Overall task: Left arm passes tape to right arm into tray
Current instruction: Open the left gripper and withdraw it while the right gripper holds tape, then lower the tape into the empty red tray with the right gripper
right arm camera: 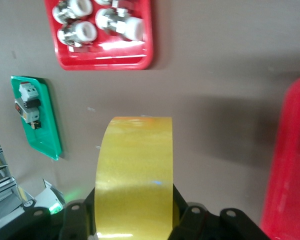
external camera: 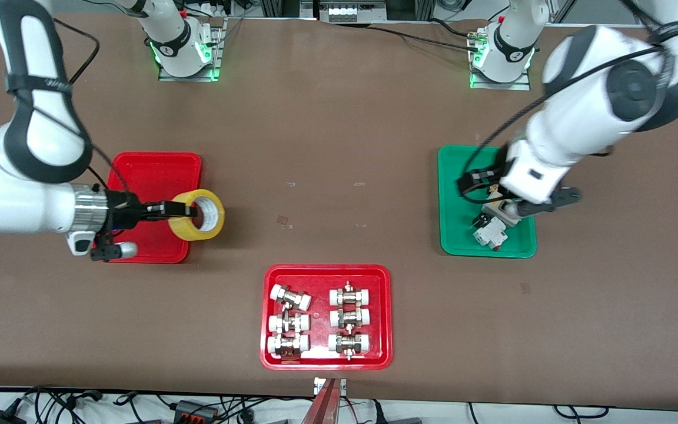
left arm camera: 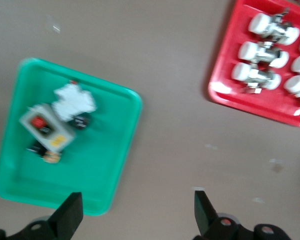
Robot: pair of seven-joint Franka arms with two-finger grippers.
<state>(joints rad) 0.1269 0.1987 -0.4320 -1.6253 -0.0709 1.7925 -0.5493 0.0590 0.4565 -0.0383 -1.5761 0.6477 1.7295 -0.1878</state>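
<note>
Front view, two Franka arms at a brown desk [external camera: 339,176]. Right arm [external camera: 27,194] reaches in steeply downward from its end of the desk; its tool [external camera: 183,209] is clamped on the tape [external camera: 200,215] — one finger on each flat side. The yellow roll hangs on edge, core axis roughly horizontal, over the rim of the plain red tray [external camera: 156,176] at the side toward the desk's middle, partly over tray and partly over bare desk. It is not resting in the tray. Right wrist view: the tape's [right arm camera: 135,170] yellow band fills the space betw. the tool's black fingers [right arm camera: 192,220], with the red tray rim [right arm camera: 290,170] beside it.

Left arm [external camera: 586,118] moves quickly over the green tray [external camera: 459,200] near its own end of the desk; its tool [external camera: 512,206] hangs above the white and grey electrical parts [external camera: 492,227] lying in that tray. Left wrist view: tool [left arm camera: 137,215] spread wide, holding nothing, fingertips [left arm camera: 70,212] well apart.

A second red tray [external camera: 327,359] w. white-capped metal fittings [external camera: 315,321] in two rows lies nearer the front camera, about mid-desk.
</note>
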